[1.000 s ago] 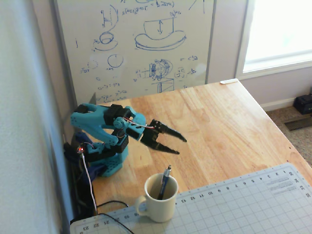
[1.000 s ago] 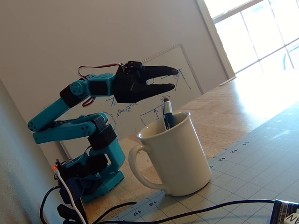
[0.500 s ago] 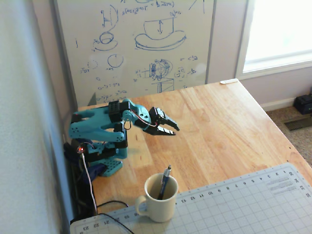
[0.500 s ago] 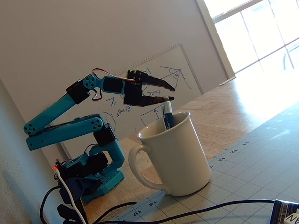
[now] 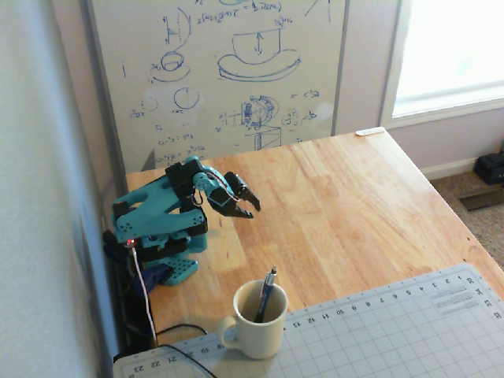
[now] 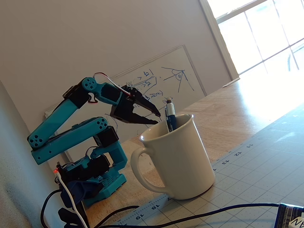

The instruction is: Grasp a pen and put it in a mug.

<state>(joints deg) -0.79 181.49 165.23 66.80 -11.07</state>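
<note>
Pen (image 5: 266, 294): standing tilted inside the mug (image 5: 257, 322), upper end leaning on the far rim; placement looks done.
Tool (image 5: 243, 201): empty, jaws parted a little, folded in near the arm base.
Step, my call: park the arm; I'd tuck it slowly, high, away from the mug.
Pen vs tool: well apart, bare desk (image 5: 354, 197) between.
Low view: tool (image 6: 148, 115) only appears close to pen (image 6: 170, 118).

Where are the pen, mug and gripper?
pen (image 5: 265, 295), a fixed view, on the blue barrel above the mug's rim
mug (image 6: 183, 164), a fixed view, on the outer wall
gripper (image 5: 246, 202), a fixed view, midway between the black fingertips
</note>
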